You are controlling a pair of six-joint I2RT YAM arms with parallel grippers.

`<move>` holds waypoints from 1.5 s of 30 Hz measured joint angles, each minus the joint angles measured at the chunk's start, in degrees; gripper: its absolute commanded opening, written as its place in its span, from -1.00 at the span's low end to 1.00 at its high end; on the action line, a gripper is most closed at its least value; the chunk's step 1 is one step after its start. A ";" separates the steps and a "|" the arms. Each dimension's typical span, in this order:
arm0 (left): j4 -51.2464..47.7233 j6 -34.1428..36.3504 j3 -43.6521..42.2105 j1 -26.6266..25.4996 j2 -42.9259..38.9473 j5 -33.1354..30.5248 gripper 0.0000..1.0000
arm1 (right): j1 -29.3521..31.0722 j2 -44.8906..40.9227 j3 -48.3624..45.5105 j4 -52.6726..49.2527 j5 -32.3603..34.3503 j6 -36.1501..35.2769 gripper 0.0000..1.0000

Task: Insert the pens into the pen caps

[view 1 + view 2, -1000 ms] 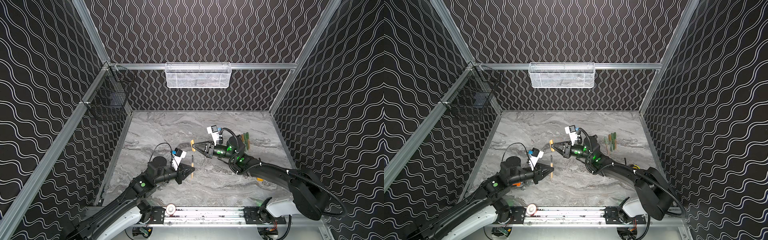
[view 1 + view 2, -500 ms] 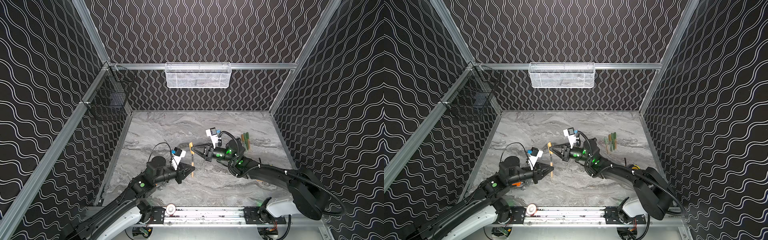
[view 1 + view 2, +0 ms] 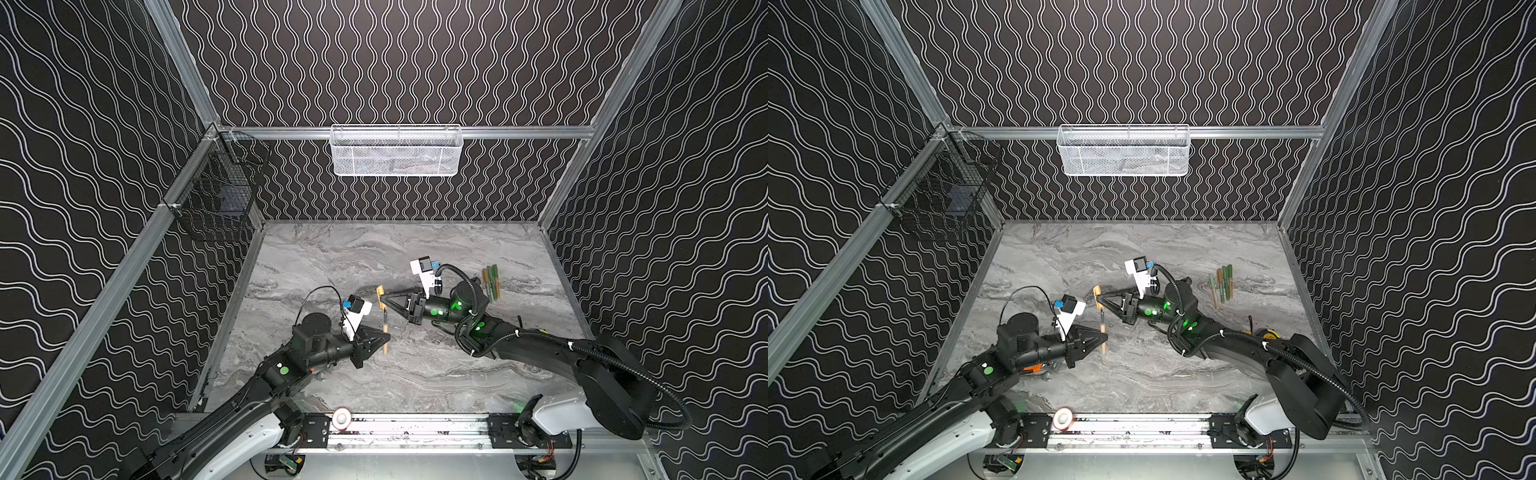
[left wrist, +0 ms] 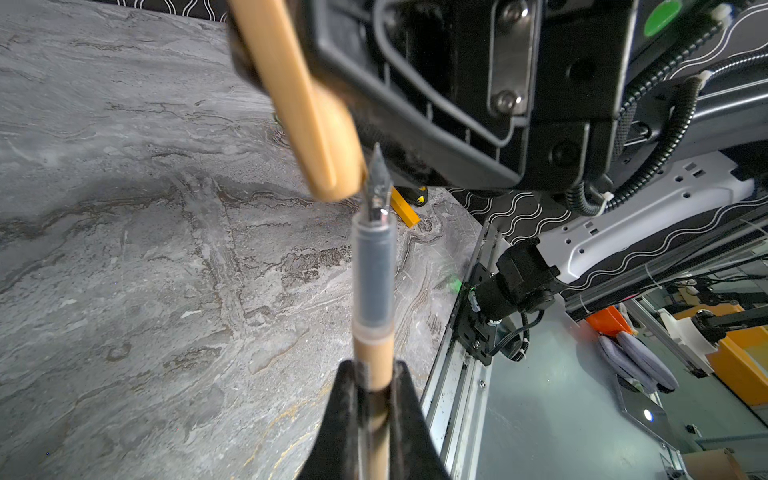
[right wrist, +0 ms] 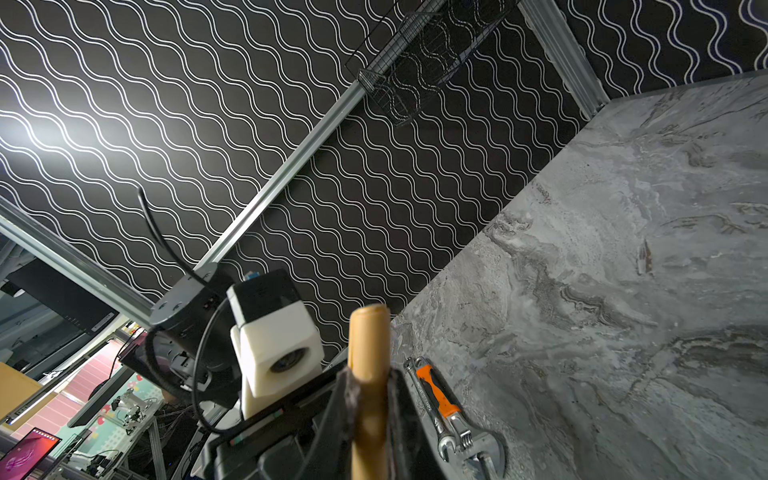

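Held pen (image 4: 372, 291) partly hidden within left gripper (image 4: 374, 370); pen cap (image 4: 305, 112) blurred, cropped.

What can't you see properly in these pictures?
- Left wrist view: the tan cap is blurred, but the nib of the pen is clearly outside it.
- Both top views: the pens on the table are too small to see in detail.
- A top view: mesh hides what the white basket holds.

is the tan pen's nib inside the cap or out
Out. In the left wrist view the tan pen shows its nib bare, beside the end of the tan cap, not inside it.
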 measured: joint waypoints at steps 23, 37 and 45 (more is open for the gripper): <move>-0.24 0.02 0.48 0.00 -1.33 -1.46 -1.00 | 0.22 -0.31 0.07 1.75 -1.51 -0.81 -0.74; -2.82 1.27 1.14 0.00 -2.62 -1.73 -1.00 | 1.62 -0.33 -3.69 8.31 -0.02 -0.63 -0.74; -3.89 1.73 1.70 -0.09 -3.17 -0.15 -1.00 | 3.06 1.70 -7.74 20.26 3.02 -0.37 -0.75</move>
